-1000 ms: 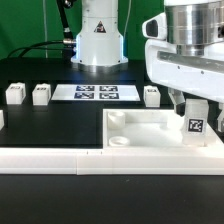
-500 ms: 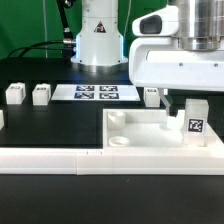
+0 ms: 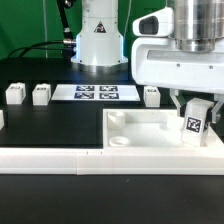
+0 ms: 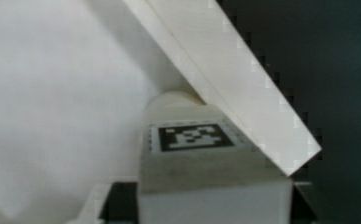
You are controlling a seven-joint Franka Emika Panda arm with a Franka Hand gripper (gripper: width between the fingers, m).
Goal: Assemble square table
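Leg, a small white tagged block, sat tilted inside the tray-like table top at its end toward the exterior view's right. The hand was closed partway onto the leg's two sides, gripping it. Leg judged light, stiff, smooth plastic, probably slippery; best taken across its flat side faces, tag left clear. Top looked rigid but light and could slide on the desk if shoved. Tray held only that leg; the round socket was empty. Spare legs stood on the desk outside it.
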